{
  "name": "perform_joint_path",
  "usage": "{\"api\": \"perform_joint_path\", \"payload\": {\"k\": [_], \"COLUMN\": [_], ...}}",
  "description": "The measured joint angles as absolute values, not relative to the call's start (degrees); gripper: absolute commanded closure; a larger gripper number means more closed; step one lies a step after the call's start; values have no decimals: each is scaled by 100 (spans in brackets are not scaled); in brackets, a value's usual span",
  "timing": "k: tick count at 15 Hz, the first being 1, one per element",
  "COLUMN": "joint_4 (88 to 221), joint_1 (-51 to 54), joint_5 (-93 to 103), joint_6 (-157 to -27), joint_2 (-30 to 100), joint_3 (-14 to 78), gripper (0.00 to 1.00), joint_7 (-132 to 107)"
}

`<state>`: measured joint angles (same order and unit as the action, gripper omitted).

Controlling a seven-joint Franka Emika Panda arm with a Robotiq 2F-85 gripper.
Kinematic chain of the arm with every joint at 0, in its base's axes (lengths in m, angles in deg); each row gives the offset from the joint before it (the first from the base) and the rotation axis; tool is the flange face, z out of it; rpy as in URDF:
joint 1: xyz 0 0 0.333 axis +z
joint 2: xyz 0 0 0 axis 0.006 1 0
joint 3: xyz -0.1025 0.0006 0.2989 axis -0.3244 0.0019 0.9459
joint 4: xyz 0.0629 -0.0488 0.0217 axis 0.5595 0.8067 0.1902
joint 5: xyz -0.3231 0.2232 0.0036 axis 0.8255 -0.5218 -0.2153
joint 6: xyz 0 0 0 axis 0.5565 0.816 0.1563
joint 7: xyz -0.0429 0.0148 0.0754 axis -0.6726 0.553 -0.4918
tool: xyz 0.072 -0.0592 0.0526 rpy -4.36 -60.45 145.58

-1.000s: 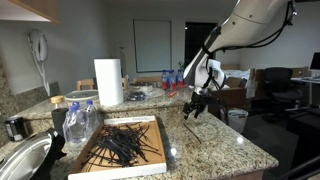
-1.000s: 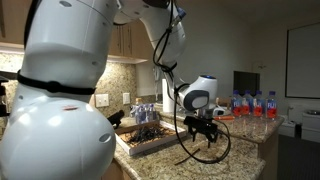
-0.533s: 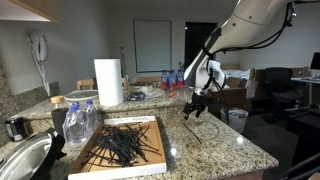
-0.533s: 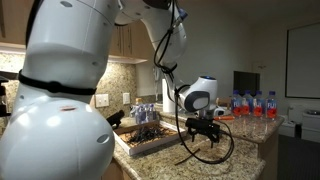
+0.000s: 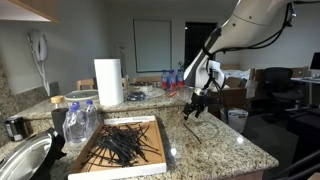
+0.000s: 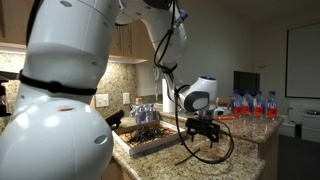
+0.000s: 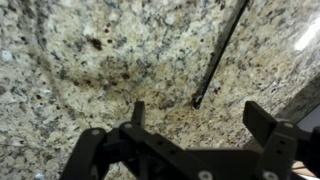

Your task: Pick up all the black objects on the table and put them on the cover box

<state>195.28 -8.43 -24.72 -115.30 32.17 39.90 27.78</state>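
My gripper (image 5: 193, 112) hangs just above the granite counter, to the right of the cover box (image 5: 160, 150); it also shows in the other exterior view (image 6: 205, 136). In the wrist view the gripper (image 7: 198, 115) is open and empty. A thin black stick (image 7: 222, 52) lies on the counter, its near end between and slightly ahead of the two fingertips. The shallow cardboard cover box holds a pile of several black sticks (image 5: 125, 146), which also shows in an exterior view (image 6: 148, 133).
A paper towel roll (image 5: 108, 82) stands behind the box. Clear plastic bottles (image 5: 78, 122) and a metal bowl (image 5: 20, 160) are at its left. Water bottles (image 5: 172, 78) stand at the back, and show again in an exterior view (image 6: 255, 103). The counter edge (image 5: 262, 150) is near.
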Motion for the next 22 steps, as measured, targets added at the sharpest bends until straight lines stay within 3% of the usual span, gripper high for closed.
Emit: {"api": "perform_joint_path", "payload": {"k": [22], "joint_4": [19424], "joint_1": [-804], "joint_5": [-2344], "joint_6": [-11810], "joint_2": [3594], "joint_3": [4346], "gripper": [0], "joint_7": [2715]}}
